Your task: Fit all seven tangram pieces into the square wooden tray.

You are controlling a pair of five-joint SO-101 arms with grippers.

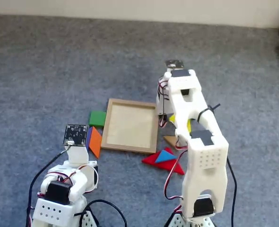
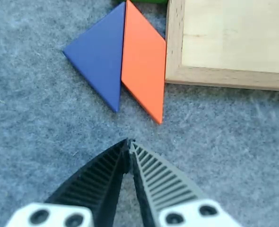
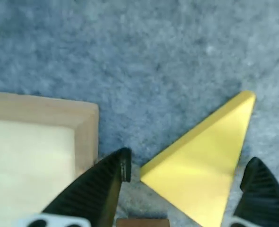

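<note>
Straddling the yellow triangle (image 3: pixel 201 165), the right gripper (image 3: pixel 189 165) has its jaws spread wide, one finger on each side of the piece and neither clearly touching it, so it grips nothing. That triangle lies flat on the carpet (image 1: pixel 45 71), just right of the tray (image 1: pixel 109 124) by its far right corner, with a strip of carpet between them. A brown piece (image 1: pixel 170 140) sits just near of it (it is mostly under the right arm in the high view).

The left gripper (image 2: pixel 130 142) is closed tip to tip with nothing between its jaws. It points at bare carpet a little near of the navy triangle (image 2: pixel 99 61) and the orange piece (image 2: pixel 143 61). Those two lie edge to edge left of the tray's near left corner, and the orange piece's right corner is against the tray's rim. The green square (image 1: pixel 97 118) lies just left of the tray's left rim, on the far side of the orange piece.

Near and right of the tray's near right corner lies the red triangle (image 1: pixel 154 161), with the smaller blue triangle (image 1: pixel 165 155) resting on top of it.

All seven pieces are on the carpet outside the tray, whose floor shows plain pale wood.
</note>
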